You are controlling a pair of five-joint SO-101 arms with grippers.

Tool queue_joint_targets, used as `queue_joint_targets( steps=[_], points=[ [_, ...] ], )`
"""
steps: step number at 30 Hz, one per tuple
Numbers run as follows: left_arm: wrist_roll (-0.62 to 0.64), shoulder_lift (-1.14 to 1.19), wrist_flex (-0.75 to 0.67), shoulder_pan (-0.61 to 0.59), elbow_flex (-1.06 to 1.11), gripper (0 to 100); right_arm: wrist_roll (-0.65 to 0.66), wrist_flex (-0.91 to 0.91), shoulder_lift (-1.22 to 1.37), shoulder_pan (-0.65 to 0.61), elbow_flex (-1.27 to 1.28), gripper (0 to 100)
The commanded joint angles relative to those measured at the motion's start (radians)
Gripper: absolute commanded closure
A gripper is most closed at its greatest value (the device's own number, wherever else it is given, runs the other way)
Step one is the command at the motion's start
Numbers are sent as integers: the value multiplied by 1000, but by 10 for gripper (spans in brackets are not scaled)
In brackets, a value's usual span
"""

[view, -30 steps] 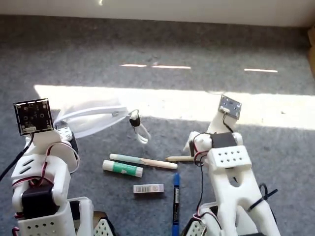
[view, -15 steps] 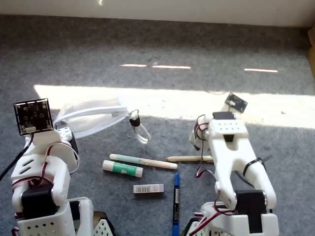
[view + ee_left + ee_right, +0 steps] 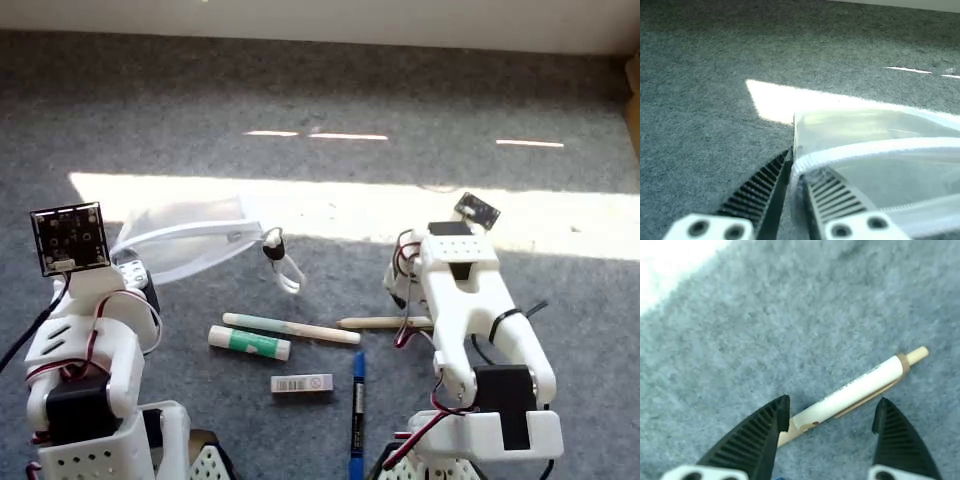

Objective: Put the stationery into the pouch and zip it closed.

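Right end effector [image 3: 832, 409] is down around the beige pen [image 3: 860, 385], wide open, gripping nothing; pen grasp likely next. Left end effector [image 3: 796, 167] is clamping the pouch [image 3: 865, 127] edge above the surface [image 3: 300, 90].

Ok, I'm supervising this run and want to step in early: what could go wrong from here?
The right claw, open, straddles the beige pen near one end and at a slant; closing there may make it swivel or slip. The left claw pinches the pouch only at its edge, so a pushed-in pen might tug it free.
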Motion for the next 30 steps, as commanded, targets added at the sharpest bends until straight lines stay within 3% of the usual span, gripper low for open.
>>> queue_joint_targets(
  steps=[1,8,16,30],
  points=[
    [6,8,-18,-15,1,993,-8,-12,-4,12,-51,742],
    [8,8,-18,-15,2,993,-6,-12,-4,12,-51,749],
    [8,8,-18,-15,2,993,69,-12,-13,51,-51,947],
    [8,7,-25,-13,19,993,86,-5,-13,51,-51,950]
  ],
)
